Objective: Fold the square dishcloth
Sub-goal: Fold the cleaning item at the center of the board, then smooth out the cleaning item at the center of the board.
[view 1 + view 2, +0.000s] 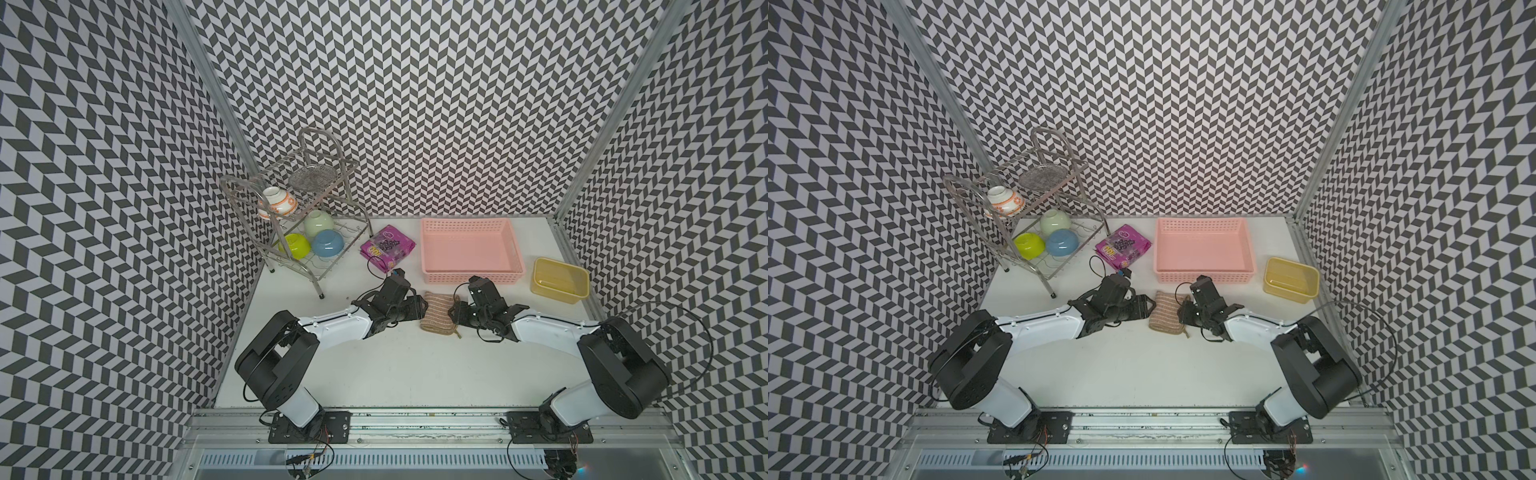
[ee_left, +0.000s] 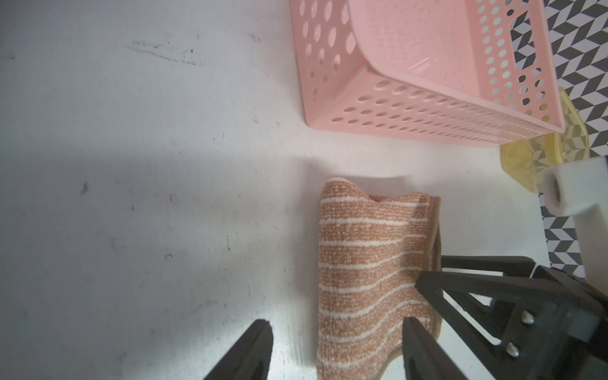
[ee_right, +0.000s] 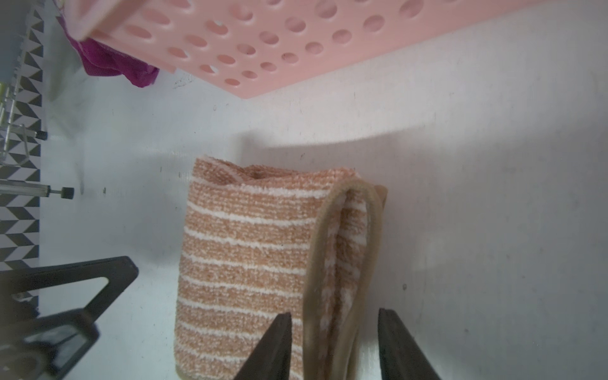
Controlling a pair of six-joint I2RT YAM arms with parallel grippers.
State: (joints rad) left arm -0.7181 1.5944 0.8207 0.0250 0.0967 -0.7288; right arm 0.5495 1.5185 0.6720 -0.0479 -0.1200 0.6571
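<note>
Dishcloth (image 1: pixel 437 312) folded narrow between both grippers. Left gripper (image 2: pixel 335 320) part-open, empty; right gripper (image 3: pixel 334 312) part-open astride the edging (image 3: pixel 355 187) (not clamped).

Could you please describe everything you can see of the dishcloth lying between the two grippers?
The dishcloth is tan-brown terry-looking fabric with thin pale stripes and plain brown edging. It lies folded into a narrow, puffy bundle on the white table, just in front of the pink basket, apart from it. The right gripper straddles its edged side with jaws apart; the left gripper, also open, straddles the folded side.
</note>
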